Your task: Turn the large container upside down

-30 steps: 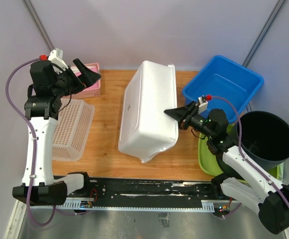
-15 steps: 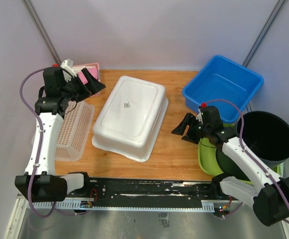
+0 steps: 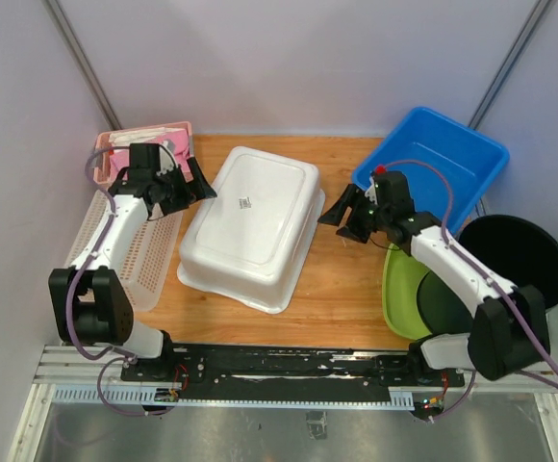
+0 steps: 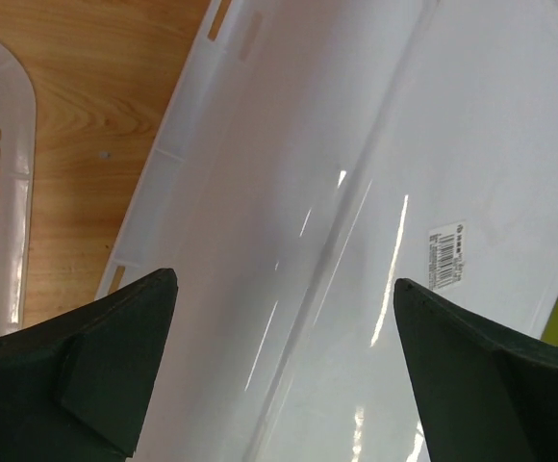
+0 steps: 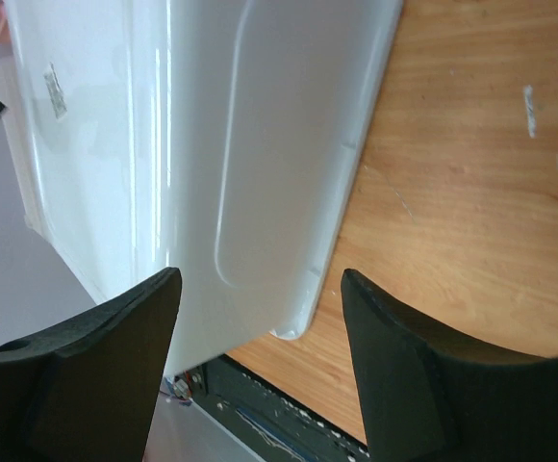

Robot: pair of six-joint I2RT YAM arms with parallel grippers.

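Lying bottom-up: large white rectangular plastic container (image 3: 250, 226), sitting mid wooden worktop (image 3: 346, 289).
Left tool (image 3: 189, 191): hovering over container's left edge, fingers spreading wide, gripping nothing.
Right tool (image 3: 340, 223): hovering just beside container's right rim, fingers standing apart, empty.

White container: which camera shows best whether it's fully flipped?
Top external. It shows the whole white container base-up on the table, all four edges visible. Left wrist shows only part of its base and one rim; right wrist only a side wall, corner and part of the base.
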